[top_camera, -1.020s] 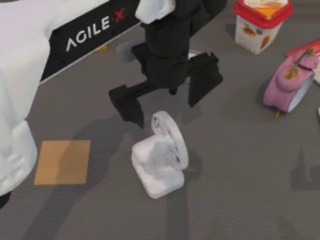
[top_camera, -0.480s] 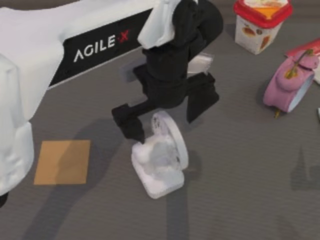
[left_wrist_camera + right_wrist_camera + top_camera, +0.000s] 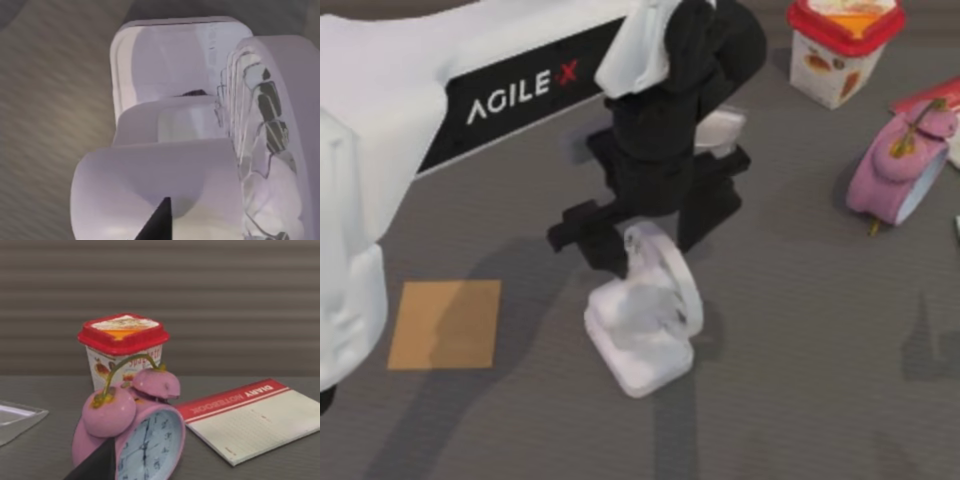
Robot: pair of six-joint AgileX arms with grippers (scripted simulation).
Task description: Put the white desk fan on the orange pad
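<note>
I have the dark grey tabletop under 2 AgileX arms, and only my left arm is working; the right one is parked out of the top view, its wrist camera facing a pink twin-bell alarm clock, a red-lidded white tub and a red-banded notebook.

The small all-white plastic desk fan stands upright near the middle of the tabletop, its round grilled head above a chunky rounded-square base. The flat orange-tan square pad lies well apart, toward the left side, bare.

My left hand sits low over the fan head, black fingers straddling the grille; whether they are pressing it yet I cannot tell.

I judge this the grasping step. Next calls for a firm squeeze, a lift, then carrying leftward to the pad.
</note>
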